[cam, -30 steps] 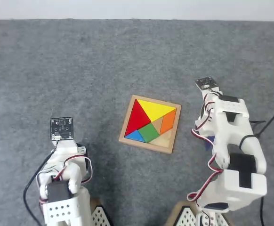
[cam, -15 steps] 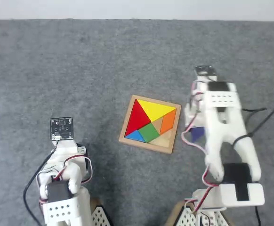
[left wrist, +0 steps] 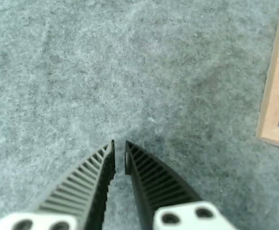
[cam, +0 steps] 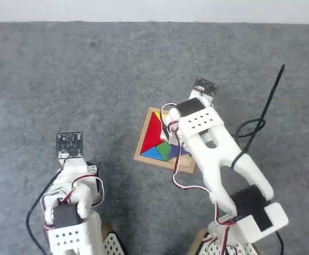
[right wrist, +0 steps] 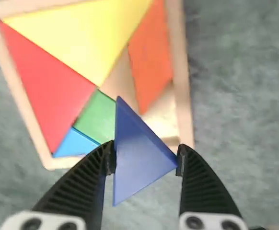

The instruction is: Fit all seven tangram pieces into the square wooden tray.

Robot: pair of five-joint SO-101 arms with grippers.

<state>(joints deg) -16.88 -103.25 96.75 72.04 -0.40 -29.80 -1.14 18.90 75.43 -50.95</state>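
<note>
Tray (cam: 143, 139) sits at table centre. Right arm (cam: 207, 143) comes in from 5 o'clock and covers the tray's 3 o'clock side. Right gripper (right wrist: 144, 155) pinches a dark blue triangle (right wrist: 134, 165) by its edges over the tray's 4 o'clock area; cannot tell if it touches. In the tray: red triangle (right wrist: 43, 86), yellow triangle (right wrist: 91, 38), orange piece (right wrist: 151, 62), green square (right wrist: 97, 120), light blue triangle (right wrist: 72, 143). Left gripper (left wrist: 119, 148) is at the tray's 8 o'clock over carpet (left wrist: 130, 72), fingers nearly closed and holding nothing.
</note>
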